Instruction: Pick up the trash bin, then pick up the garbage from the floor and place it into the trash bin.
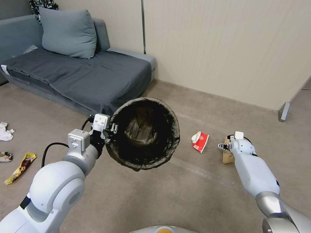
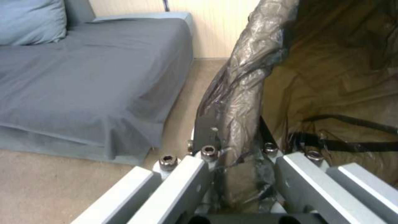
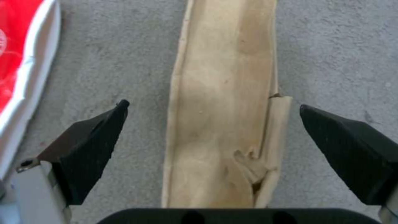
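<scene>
Two grippers share the work: the left gripper [image 1: 111, 128] is clamped on the rim of the bin [image 1: 143, 134], held off the floor [image 1: 181, 194] with its bag-lined mouth tilted toward the robot, while the right gripper [image 3: 213, 124] hangs low over a tan bag [image 3: 224, 124], its black fingers [image 3: 89, 146] spread wide to either side of the paper and touching nothing. In the head view the bag [image 1: 227, 154] lies on the carpet just beside the right wrist, a red-and-white carton [image 1: 200, 141] sits between it and the bin, and farther left a yellow wrapper [image 1: 21, 167], a colourful wrapper [image 1: 5, 156] and a crumpled tissue [image 1: 5, 132] wait near a grey sofa [image 1: 74, 71] with a blue cushion [image 1: 68, 32]. The likely risks: the flat paper may buckle or slide out as the fingers close, since it lies nearly flush with the carpet; the fingertips may scrape the pile; and the bin, pinched at one point through slippery liner, could swing or slip in the grip when the arm moves. The carton carries a white mark on red, but no writing on it or on the wrappers can be read.
</scene>
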